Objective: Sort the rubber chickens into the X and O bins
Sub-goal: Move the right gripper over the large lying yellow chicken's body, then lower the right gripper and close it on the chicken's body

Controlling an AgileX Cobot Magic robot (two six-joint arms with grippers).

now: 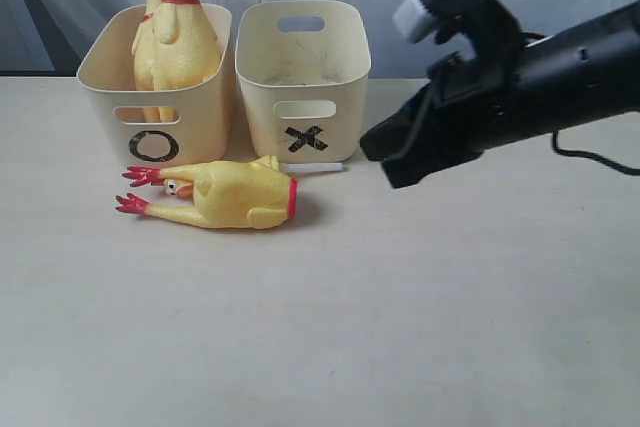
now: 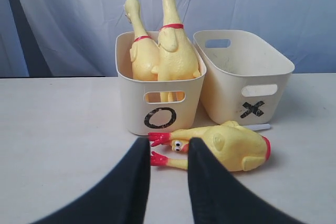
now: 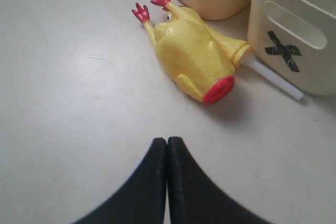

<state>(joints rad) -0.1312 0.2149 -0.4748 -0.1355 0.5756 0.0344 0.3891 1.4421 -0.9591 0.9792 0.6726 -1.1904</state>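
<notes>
Two long chickens (image 1: 180,47) up in the O bin (image 1: 205,112), one down!
Short chicken (image 1: 235,197) lies at the bin's six o'clock; left gripper (image 2: 169,142) parted, empty; right gripper (image 3: 167,141) clenched, empty.

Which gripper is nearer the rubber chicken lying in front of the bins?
Right, likely. The right gripper, shut, hangs off the red-banded end of the lying rubber chicken, a gap between. The left gripper, open, faces its feet from the front, outside the exterior view.

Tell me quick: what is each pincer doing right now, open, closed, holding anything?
Left pincer: open, nothing between its fingers.
Right pincer: shut, fingers pressed together, holding nothing.
</notes>
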